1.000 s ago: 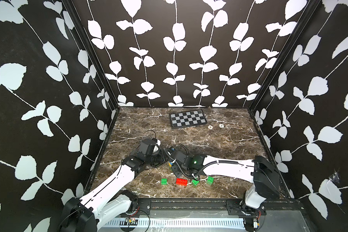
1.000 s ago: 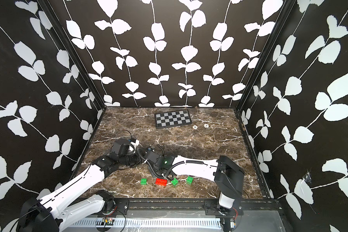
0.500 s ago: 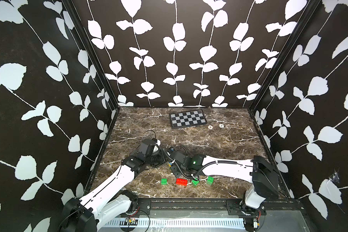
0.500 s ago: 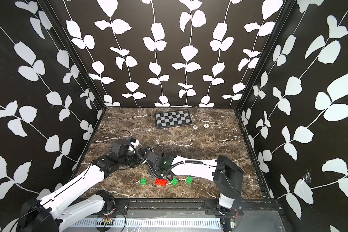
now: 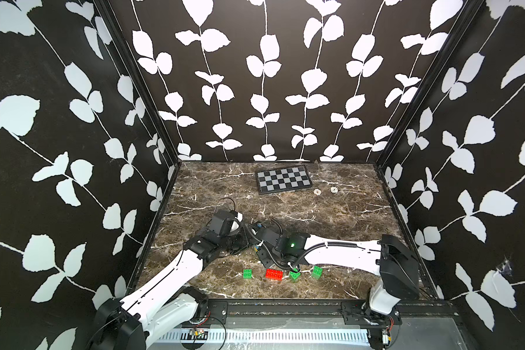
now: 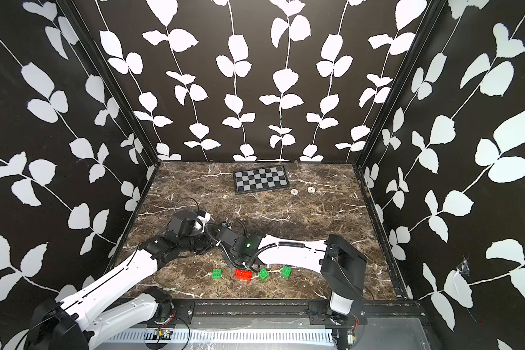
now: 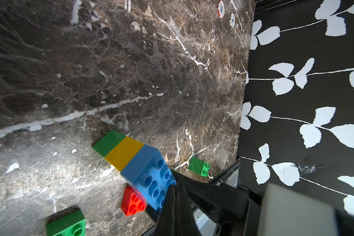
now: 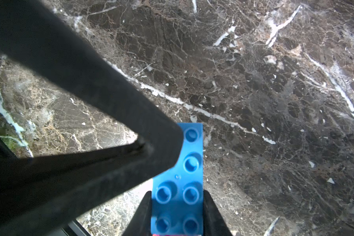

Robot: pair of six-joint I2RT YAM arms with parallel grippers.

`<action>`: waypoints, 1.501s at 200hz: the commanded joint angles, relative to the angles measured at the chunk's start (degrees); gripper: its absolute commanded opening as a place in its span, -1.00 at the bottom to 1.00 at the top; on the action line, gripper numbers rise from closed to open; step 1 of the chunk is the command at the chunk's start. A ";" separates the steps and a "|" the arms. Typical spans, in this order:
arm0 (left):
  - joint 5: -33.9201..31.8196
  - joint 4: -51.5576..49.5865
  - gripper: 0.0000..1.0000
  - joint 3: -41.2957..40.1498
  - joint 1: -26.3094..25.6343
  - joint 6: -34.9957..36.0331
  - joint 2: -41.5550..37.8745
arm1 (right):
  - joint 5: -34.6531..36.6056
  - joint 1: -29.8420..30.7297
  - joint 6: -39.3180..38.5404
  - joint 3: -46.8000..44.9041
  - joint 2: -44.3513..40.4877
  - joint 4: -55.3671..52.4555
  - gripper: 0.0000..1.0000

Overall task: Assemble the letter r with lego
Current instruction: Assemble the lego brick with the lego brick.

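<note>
The lego stack lies tilted: a green brick (image 7: 108, 143), a yellow brick (image 7: 124, 153) and a long blue brick (image 7: 149, 177) joined end to end. My right gripper (image 8: 177, 214) is shut on the blue brick (image 8: 184, 183), one finger on each long side, with a pink sliver showing at the jaw base. My left gripper (image 7: 175, 183) is shut with nothing in it, its tip against the blue brick's studded face. A red brick (image 5: 274, 274) and three green bricks (image 5: 248, 273) (image 5: 294, 275) (image 5: 317, 271) lie near the front edge. In both top views the arms hide the stack.
A checkered board (image 5: 284, 180) lies at the back of the marble table, with two small round chips (image 5: 317, 191) (image 5: 334, 190) beside it. Patterned walls close in three sides. A black rail (image 5: 285, 306) runs along the front.
</note>
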 commanded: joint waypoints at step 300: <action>0.22 -1.44 -1.00 -1.05 -0.18 -0.52 1.33 | 2.17 1.30 0.91 -2.45 -1.40 1.32 -1.00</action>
